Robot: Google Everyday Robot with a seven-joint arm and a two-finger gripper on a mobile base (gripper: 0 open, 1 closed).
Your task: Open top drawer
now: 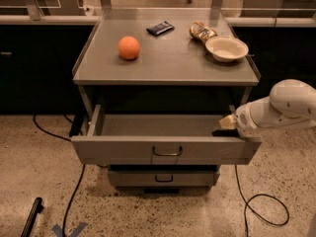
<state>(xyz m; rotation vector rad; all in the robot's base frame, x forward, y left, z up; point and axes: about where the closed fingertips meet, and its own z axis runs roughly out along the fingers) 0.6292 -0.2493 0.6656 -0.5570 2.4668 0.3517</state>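
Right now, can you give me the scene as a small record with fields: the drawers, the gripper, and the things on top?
top drawer: pulled far out, inside floor in view
handle: dark wire, centre of the front, nothing holds it
gripper: at the top drawer's right front corner, just behind the front panel
lower drawer: shut
cabinet top: carries orange ball, dark packet, snack bag, bowl

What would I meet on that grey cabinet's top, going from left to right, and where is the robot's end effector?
The orange → dark packet → snack bag → bowl. The end effector is further right and lower, at the open top drawer's right end.
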